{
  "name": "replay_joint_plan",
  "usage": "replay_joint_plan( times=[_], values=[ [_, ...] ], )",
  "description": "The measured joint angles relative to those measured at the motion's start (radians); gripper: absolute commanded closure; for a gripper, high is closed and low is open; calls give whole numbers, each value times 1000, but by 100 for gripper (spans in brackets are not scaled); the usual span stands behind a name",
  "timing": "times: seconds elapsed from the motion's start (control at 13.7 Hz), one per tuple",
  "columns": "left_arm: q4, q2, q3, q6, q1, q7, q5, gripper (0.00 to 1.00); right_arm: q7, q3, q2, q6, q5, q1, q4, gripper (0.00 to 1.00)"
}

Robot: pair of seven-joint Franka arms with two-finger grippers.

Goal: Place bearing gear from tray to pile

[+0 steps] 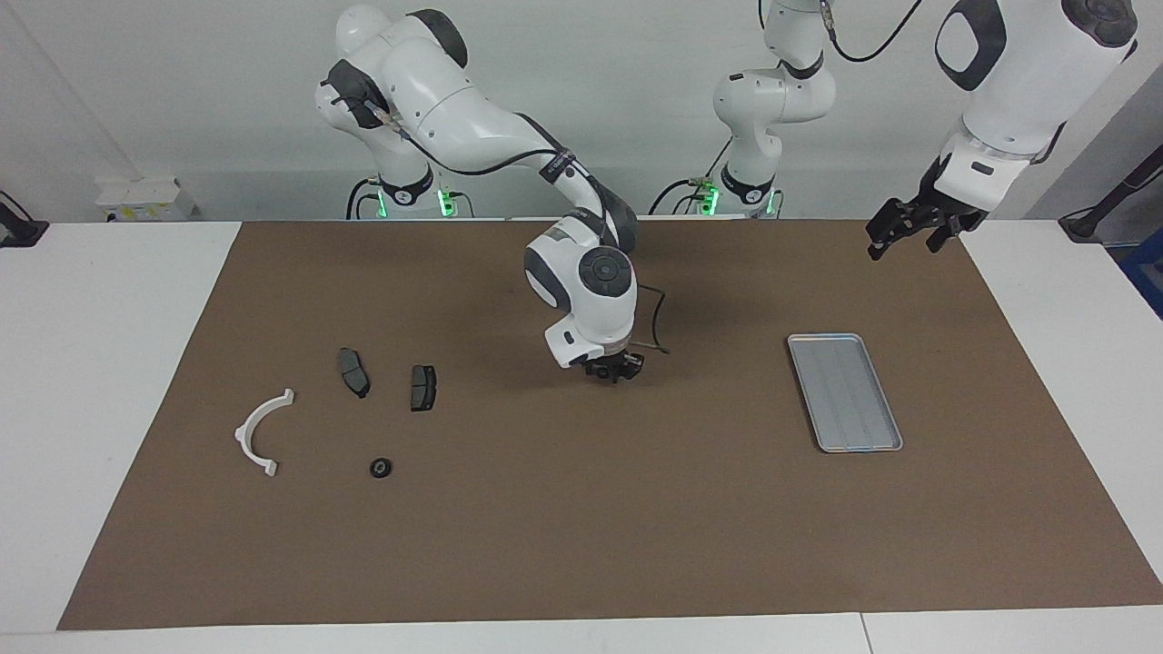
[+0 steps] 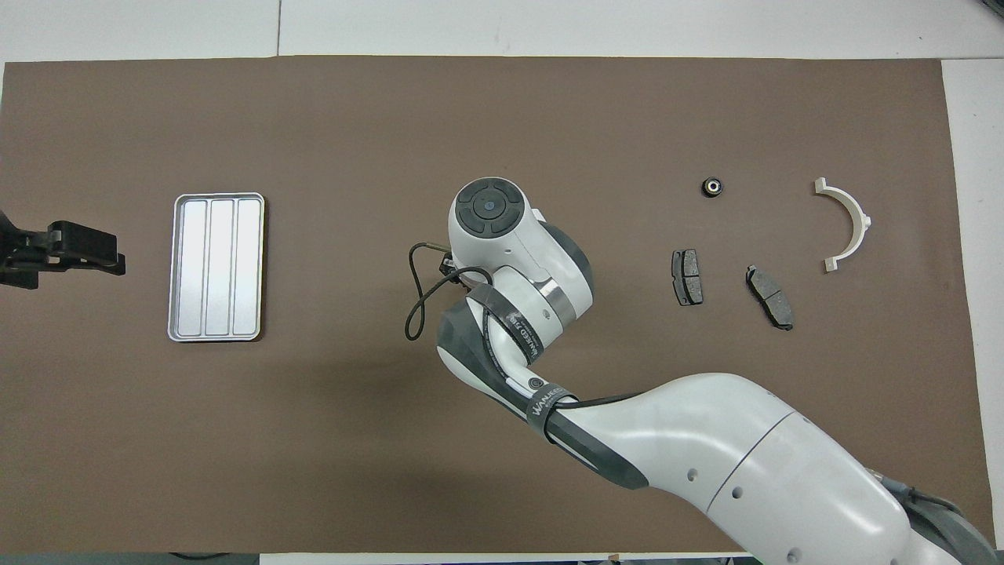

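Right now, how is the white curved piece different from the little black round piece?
The white curved piece is a pale open half-ring; the little black round piece is a dark closed ring. The white one is far bigger. It lies nearer the right arm's end of the table. Both rest flat on the brown mat, untouched.

The right gripper point(image 1: 616, 371) hangs over the brown mat point(image 1: 581, 509) mid-bench, between the metal tray point(image 1: 845, 392) and the bearing gear point(image 1: 381, 468) beside two brake pads point(image 1: 353, 371).

A brown mat point(image 1: 581, 509) covers most of a white tabletop point(image 1: 100, 363). Near the robots, at the right arm's end of the tabletop, a small white box point(image 1: 145, 198) sits by the wall.
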Motion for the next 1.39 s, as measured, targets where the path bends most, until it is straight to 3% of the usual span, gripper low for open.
replay_joint_plan(
  times=[0.22,0.73,1.02,1.39],
  values=[
    [0,0,0,0,0,0,0,0,-9,0,-3,0,0,0,-2,98],
    [0,0,0,0,0,0,0,0,-87,-5,-16,-41,6,-13,7,100],
    [0,0,0,0,0,0,0,0,-256,-24,-93,-172,40,-99,53,100],
    [0,0,0,0,0,0,0,0,-586,-101,-188,-224,49,-206,56,100]
  ],
)
